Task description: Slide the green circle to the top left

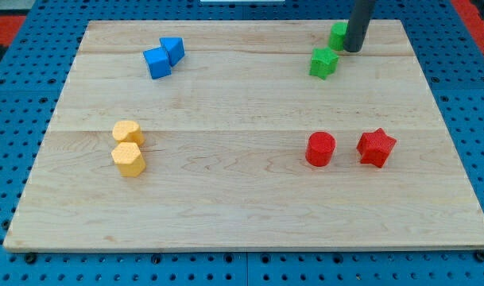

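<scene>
Camera view: my tip (352,49) touches the right side of the green circle (338,35), near the table's (242,199) top right. No hand exists, only a rod. Pushing step; next, drive leftward past the green star (323,62).

my tip (352,49) touches the green circle (338,35), top right.

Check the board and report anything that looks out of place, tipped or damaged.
Nothing stands out. All blocks sit flat on the wooden board in colour pairs. My tip rests beside the green circle, partly hiding it, near the green star.
</scene>
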